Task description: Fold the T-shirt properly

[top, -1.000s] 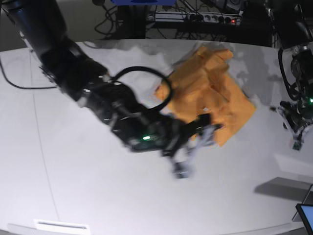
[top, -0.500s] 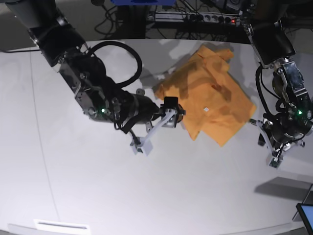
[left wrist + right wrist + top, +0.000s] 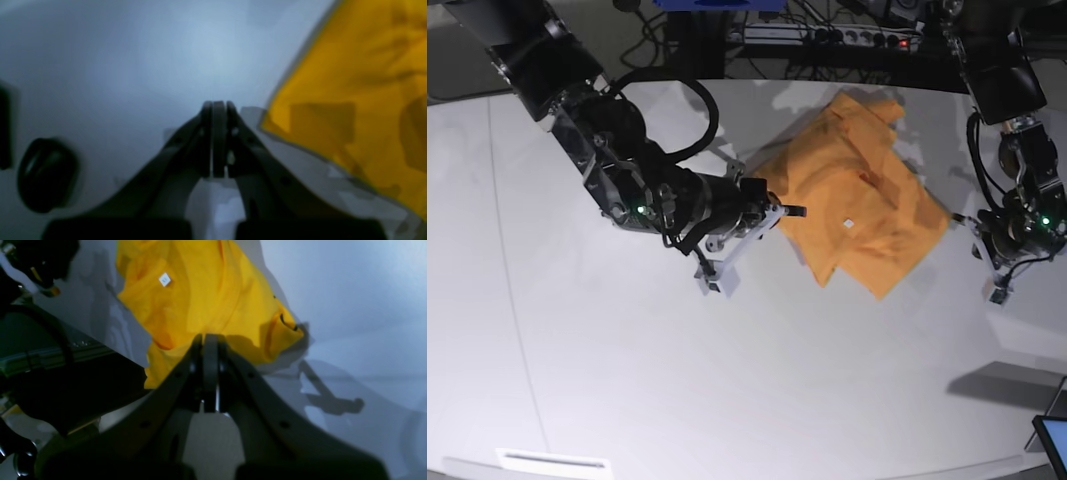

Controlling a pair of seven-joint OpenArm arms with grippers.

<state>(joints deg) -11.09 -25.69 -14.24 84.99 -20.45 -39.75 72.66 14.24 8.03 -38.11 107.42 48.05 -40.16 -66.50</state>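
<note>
- The table (image 3: 727, 400) is a wide, pale grey-white surface that fills most of the base view, with dark cables and a power strip (image 3: 867, 38) along its far edge.
- The T-shirt (image 3: 857, 195) lies rumpled and roughly flat on the far middle of the table, orange-yellow, between the two arms; nothing holds it.
- The right arm (image 3: 597, 140) reaches in from the base view's left, black and bulky, with a looped cable (image 3: 697, 115) above it.
- The left arm (image 3: 1017, 150) hangs down at the base view's right edge.
- The right gripper (image 3: 210, 340) has its jaws pressed together with nothing between them, its tip above the shirt, just inside its left edge.
- The left gripper (image 3: 215, 105) is likewise closed and empty, over bare table close to a corner of the shirt.
- A small white tag (image 3: 164, 279) sits on the cloth.
</note>
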